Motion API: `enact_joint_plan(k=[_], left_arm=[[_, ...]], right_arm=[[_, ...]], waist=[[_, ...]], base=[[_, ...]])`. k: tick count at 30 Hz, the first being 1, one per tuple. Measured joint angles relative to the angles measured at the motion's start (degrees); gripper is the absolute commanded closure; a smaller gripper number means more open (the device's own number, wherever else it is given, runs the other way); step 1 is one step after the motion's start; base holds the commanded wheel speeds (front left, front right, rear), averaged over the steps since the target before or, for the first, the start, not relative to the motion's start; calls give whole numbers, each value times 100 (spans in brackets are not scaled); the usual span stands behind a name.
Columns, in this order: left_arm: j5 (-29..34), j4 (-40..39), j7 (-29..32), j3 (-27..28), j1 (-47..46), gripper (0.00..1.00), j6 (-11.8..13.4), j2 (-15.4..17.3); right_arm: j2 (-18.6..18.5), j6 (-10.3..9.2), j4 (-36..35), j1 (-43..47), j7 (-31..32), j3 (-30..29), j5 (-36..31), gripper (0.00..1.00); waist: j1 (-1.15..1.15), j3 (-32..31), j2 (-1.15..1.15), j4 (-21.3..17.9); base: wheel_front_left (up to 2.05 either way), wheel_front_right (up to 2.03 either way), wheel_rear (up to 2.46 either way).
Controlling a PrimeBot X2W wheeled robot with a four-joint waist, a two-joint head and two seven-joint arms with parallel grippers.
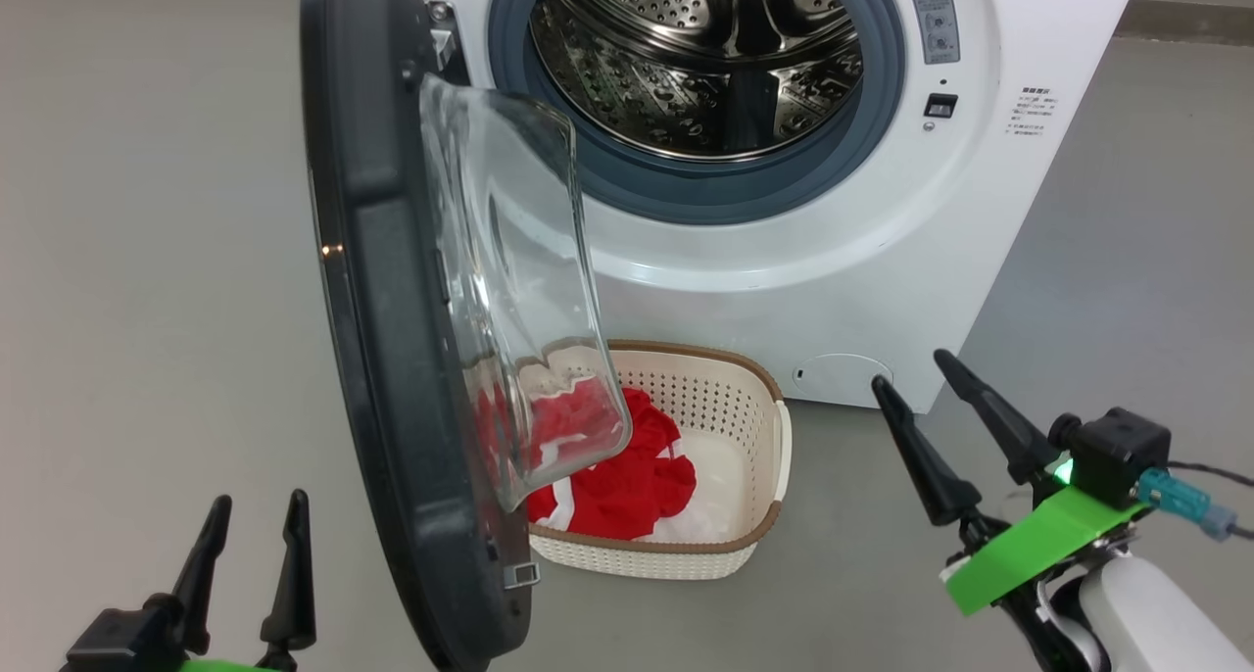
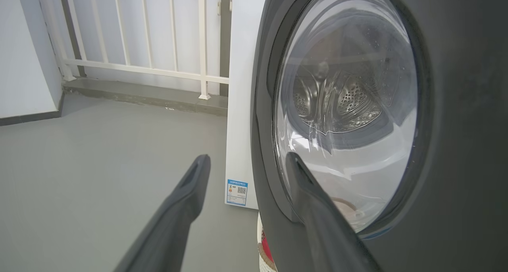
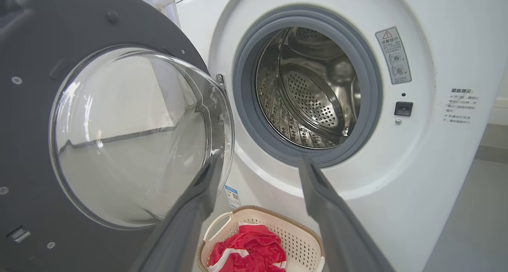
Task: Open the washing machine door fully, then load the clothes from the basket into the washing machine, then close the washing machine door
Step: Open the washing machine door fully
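Note:
The washing machine (image 1: pixel 843 290) stands ahead with its steel drum (image 1: pixel 700 55) exposed. Its door (image 1: pixel 392 359) is swung out towards me, edge-on, the clear glass bowl (image 1: pixel 519 300) bulging to the right. On the floor below the opening sits the basket (image 1: pixel 745 427) holding the red and white clothes (image 1: pixel 627 476), partly seen through the glass. My left gripper (image 1: pixel 255 520) is open at the lower left, just outside the door's black face (image 2: pixel 456 145). My right gripper (image 1: pixel 926 378) is open at the lower right, to the right of the basket (image 3: pixel 293 232), empty.
Grey floor (image 1: pixel 147 261) spreads to the left and right of the machine. In the left wrist view a white railing (image 2: pixel 158 34) and a low kerb run along the far wall. A round filter cap (image 1: pixel 843 373) sits low on the machine front.

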Motion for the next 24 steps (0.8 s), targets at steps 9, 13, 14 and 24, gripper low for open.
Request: enact_joint_plan(k=[9,13,14,24], left_arm=[[0,2,0,2,-1,0,0,2],[0,3,0,2,-2,0,0,0],[0,3,0,3,-2,0,0,0],[0,2,0,24,-4,0,0,-8]], right_arm=[[202,0,19,283,1,-140,-343,0],[248,0,76,285,1,-215,-454,0],[256,0,90,285,1,-242,-491,0],[289,0,131,285,1,-330,-656,0]], waist=[[0,25,0,51],[0,36,0,60],[0,43,0,62],[0,99,0,82]], base=[[0,0,0],[0,0,0],[0,0,0],[0,0,0]])
